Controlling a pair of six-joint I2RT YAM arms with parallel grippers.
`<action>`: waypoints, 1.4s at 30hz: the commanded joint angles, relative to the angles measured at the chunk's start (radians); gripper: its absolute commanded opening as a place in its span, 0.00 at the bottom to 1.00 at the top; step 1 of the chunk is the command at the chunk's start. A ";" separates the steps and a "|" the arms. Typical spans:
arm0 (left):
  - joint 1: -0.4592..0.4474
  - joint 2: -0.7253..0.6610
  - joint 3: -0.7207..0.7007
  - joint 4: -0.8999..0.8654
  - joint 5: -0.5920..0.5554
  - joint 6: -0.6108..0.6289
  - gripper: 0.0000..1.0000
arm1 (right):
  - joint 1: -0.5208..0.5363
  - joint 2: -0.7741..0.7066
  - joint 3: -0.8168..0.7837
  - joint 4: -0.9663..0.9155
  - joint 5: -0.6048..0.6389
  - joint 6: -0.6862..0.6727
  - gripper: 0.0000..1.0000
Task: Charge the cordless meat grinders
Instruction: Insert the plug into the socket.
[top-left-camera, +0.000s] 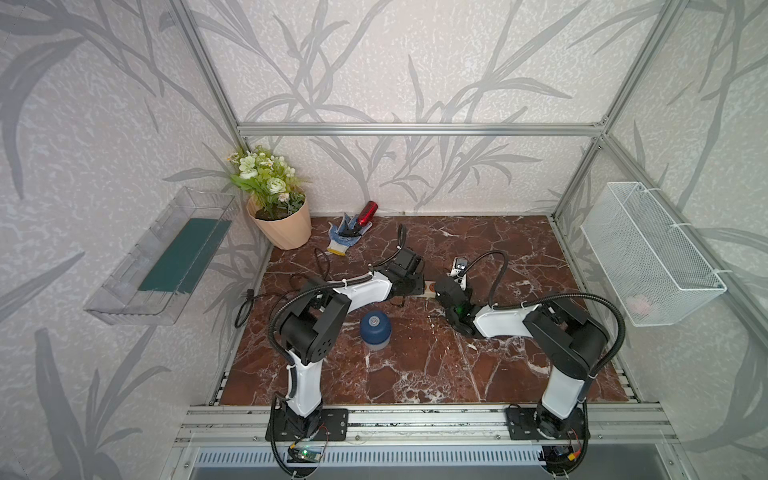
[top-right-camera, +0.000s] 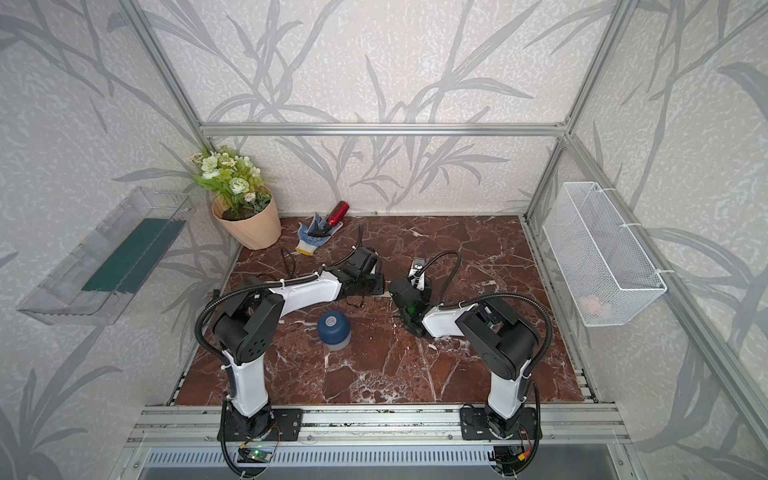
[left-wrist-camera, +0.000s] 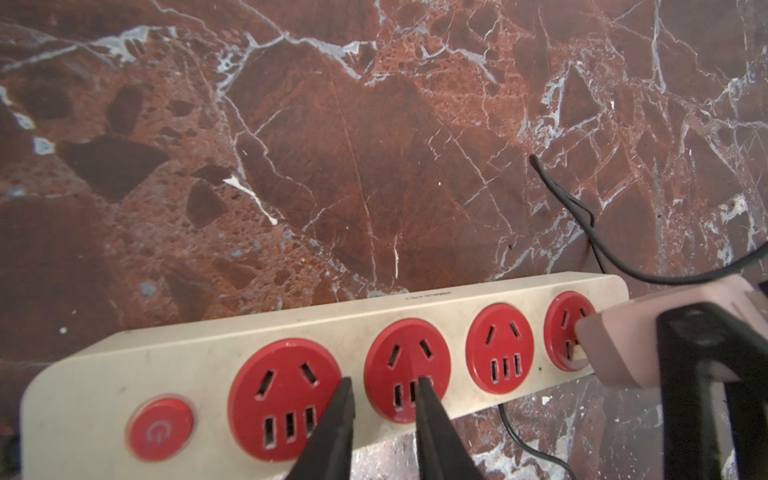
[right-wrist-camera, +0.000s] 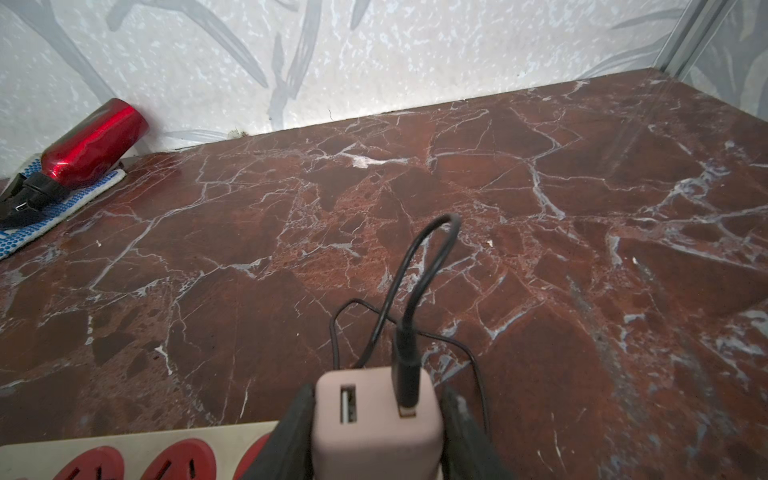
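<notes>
The marble table carries everything. The cream power strip lies across its middle between the two arms. The cordless meat grinder stands upright well apart from the strip, on the near side, closer to the left arm's elbow than to either gripper.

The left gripper has its jaws slightly parted with nothing between them, its tips resting on the strip's top face by the second socket (pinning it down, I judge).

The right gripper is clamped on the pink charger, whose plug end meets the end socket at a slant. I cannot tell whether the prongs are seated.

The next move likely depends on squaring the charger's long axis to that socket. The black cable loops away from the charger.
</notes>
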 joint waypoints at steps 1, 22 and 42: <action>0.012 0.002 -0.031 -0.069 -0.011 -0.021 0.28 | 0.009 0.024 -0.001 -0.040 0.020 0.004 0.00; 0.012 -0.003 -0.035 -0.064 -0.007 -0.034 0.28 | 0.090 0.014 -0.035 -0.211 0.081 0.109 0.00; 0.015 -0.002 -0.047 -0.056 0.005 -0.037 0.28 | 0.062 0.035 0.001 -0.288 -0.012 0.108 0.00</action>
